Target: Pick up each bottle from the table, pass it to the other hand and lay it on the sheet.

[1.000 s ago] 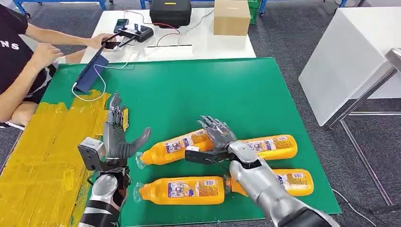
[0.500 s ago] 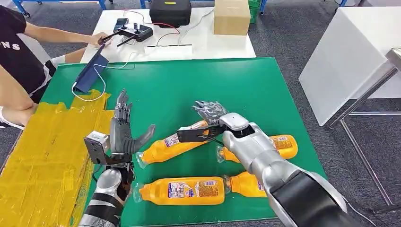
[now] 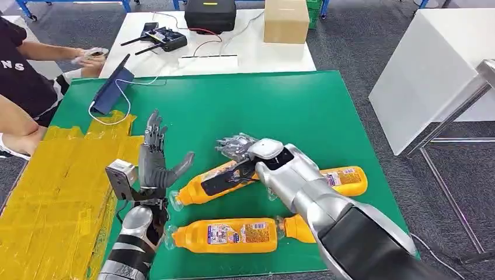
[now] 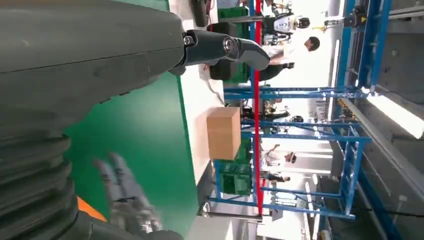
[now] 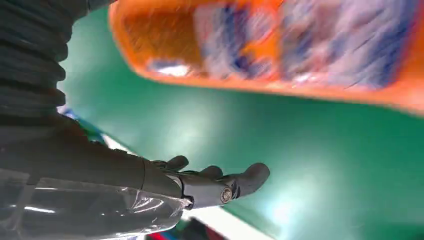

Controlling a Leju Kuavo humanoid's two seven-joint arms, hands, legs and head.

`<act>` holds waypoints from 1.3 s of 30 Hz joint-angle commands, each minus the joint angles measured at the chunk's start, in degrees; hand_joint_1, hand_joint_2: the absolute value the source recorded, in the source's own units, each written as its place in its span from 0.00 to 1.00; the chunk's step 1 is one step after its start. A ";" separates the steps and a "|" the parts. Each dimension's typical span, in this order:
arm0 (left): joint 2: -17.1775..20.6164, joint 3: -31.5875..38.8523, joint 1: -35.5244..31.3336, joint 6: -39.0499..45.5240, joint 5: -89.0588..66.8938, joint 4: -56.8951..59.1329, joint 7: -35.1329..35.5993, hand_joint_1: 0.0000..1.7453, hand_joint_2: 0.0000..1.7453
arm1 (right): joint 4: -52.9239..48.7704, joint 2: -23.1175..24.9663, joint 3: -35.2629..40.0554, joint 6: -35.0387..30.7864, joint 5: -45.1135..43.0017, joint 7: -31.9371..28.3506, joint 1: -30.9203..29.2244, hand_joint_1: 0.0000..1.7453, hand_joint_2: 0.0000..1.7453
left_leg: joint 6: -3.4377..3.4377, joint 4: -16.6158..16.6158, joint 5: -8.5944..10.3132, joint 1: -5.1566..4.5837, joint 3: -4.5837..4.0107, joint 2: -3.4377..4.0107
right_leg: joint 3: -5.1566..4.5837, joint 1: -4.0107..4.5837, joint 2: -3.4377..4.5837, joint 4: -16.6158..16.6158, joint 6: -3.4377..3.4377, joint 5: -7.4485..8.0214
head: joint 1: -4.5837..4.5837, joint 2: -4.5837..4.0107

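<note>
Right robot hand (image 3: 239, 149) hovers over the orange bottle (image 3: 213, 182), tilted on the green desk (image 3: 280, 111). Your left robot hand (image 3: 156, 166) waits spread wide; next, guide the handover.

The right hand (image 3: 242, 153) reaches across a tilted orange bottle (image 3: 205, 188) on the green desk (image 3: 292, 105); the left hand (image 3: 153, 166) stands open, fingers upright, beside the yellow sheet (image 3: 52, 198); three more bottles lie nearby.
</note>
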 commanded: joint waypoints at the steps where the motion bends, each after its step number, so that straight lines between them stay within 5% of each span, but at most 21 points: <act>1: 0.51 -1.28 -4.66 -0.49 1.26 7.76 -0.64 0.00 1.00 | 4.55 0.05 6.56 1.82 -3.75 -3.02 -1.26 0.00 1.00 | -0.04 -0.02 -0.01 0.03 0.09 -0.07 | 0.13 0.03 -0.11 -0.03 -0.01 -0.03 | 0.02 0.00; 17: 0.48 -2.31 -7.48 -1.18 3.11 11.74 -1.59 0.00 1.00 | 5.35 -1.45 7.28 5.88 -10.80 -4.86 -0.16 0.00 1.00 | -0.03 0.00 0.00 0.02 0.04 -0.04 | 0.06 0.02 -0.09 -0.01 -0.01 -0.02 | 0.02 0.02; 24: 0.00 -3.13 -7.56 -1.51 3.39 12.23 -1.60 0.00 1.00 | 7.18 -2.51 9.16 0.77 -10.70 4.31 3.76 0.00 1.00 | -0.04 -0.05 0.00 0.05 0.19 -0.16 | 0.27 0.06 -0.22 -0.11 -0.01 -0.04 | 0.02 0.00; 25: -0.04 -3.32 -7.40 -1.53 3.32 12.12 -1.57 0.00 1.00 | 7.44 -2.69 9.39 0.08 -10.44 5.27 4.49 0.04 1.00 | -0.05 -0.06 -0.01 0.09 0.24 -0.17 | 0.35 0.10 -0.25 -0.16 -0.01 -0.04 | 0.02 0.00; 27: -0.02 -3.61 -6.78 -1.45 3.14 11.42 -1.48 0.00 1.00 | 7.77 -3.05 10.20 -2.45 -9.29 8.21 6.34 0.49 1.00 | -0.03 -0.08 0.00 0.05 0.21 -0.19 | 0.30 0.06 -0.24 -0.14 0.00 -0.05 | 0.02 0.00; 29: 0.06 -3.65 -5.84 -1.24 2.84 10.04 -1.20 0.00 1.00 | 8.36 -2.87 11.39 -4.97 -7.44 12.12 7.67 0.65 1.00 | -0.04 -0.09 -0.02 0.05 0.24 -0.15 | 0.32 0.07 -0.19 -0.16 -0.01 -0.05 | 0.02 0.00; 34: 0.06 -3.83 -4.21 -0.93 2.05 7.29 -0.57 0.00 1.00 | 8.46 -2.43 13.18 -9.45 -3.94 18.90 9.92 0.86 1.00 | -0.07 -0.08 -0.07 0.05 0.28 -0.05 | 0.33 0.08 -0.11 -0.14 -0.02 -0.07 | -0.02 0.00; 35: 0.01 -3.96 -3.58 -0.88 1.86 6.16 -0.44 0.00 1.00 | 8.52 -2.23 13.17 -11.18 -3.35 20.46 10.45 0.97 1.00 | -0.05 -0.08 -0.03 0.06 0.25 -0.05 | 0.30 0.07 -0.12 -0.15 -0.03 -0.03 | 0.02 0.00; 39: -0.12 -4.96 -2.49 -0.89 1.10 4.25 -0.14 0.00 1.00 | 8.50 -2.26 12.42 -12.89 -3.11 21.71 11.23 1.00 1.00 | -0.05 -0.10 0.02 0.04 0.37 -0.01 | 0.40 0.07 -0.14 -0.17 -0.03 0.02 | 0.00 0.00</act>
